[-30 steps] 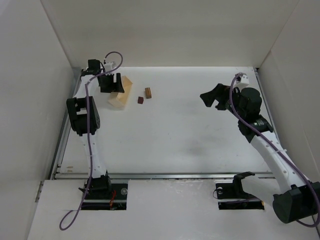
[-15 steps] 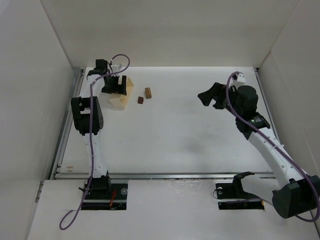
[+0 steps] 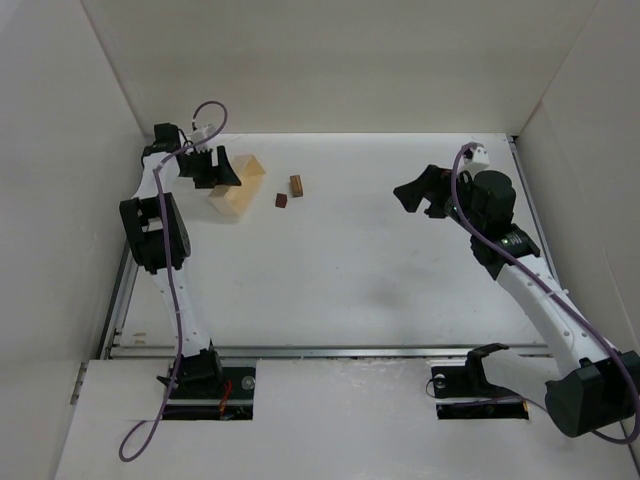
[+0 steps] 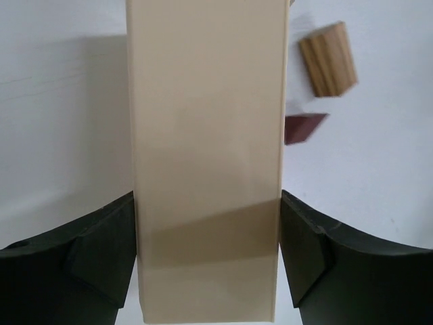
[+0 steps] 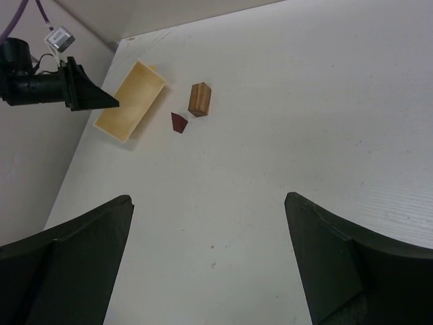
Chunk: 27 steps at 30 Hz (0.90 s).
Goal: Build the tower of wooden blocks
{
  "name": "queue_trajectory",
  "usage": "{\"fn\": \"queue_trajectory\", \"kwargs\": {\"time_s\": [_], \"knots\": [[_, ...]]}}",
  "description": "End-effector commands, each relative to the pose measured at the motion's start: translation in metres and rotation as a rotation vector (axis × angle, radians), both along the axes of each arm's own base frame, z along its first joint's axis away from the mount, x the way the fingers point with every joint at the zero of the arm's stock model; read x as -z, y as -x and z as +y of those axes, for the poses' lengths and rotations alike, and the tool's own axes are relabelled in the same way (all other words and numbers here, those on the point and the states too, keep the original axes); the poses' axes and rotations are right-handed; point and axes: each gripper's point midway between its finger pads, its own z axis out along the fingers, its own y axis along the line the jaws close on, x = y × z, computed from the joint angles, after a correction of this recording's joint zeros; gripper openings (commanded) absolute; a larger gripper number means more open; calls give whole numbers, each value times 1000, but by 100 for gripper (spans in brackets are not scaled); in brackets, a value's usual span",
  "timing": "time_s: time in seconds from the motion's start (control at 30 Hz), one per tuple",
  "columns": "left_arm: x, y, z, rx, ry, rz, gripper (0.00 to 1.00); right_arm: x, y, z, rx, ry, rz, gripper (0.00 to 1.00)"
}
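Beside pale box (image 3: 237, 190), tan block (image 3: 296, 185), smaller reddish-brown block (image 3: 282, 200), apart

Left fingers (image 3: 226, 174) straddle pale box (image 3: 238, 199) near tan cube (image 3: 296, 185), dark cube (image 3: 281, 200).

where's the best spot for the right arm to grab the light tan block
Grip the light tan block across its two long side faces, with the open right pincer coming straight down. From above it is a short oblong, so the narrow width suits the jaws. The dark block lies apart off its near-left corner, so keep clear of it.
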Motion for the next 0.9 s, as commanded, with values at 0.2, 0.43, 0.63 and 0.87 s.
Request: {"fn": "queue_trajectory", "kwargs": {"time_s": [0.2,0.43,0.63,0.87], "knots": [[2,30,-41,180,226,80,68,-40,-1,6,-28,-27,-115,100],[0,0,-3,-43,0,37,74,-40,0,10,-37,-28,-115,100],[10,-8,32,-174,-183,45,74,-42,1,13,-47,-31,-123,100],[-11,-10,36,-183,-210,-8,79,-39,-1,14,-47,-28,-115,100]]}}
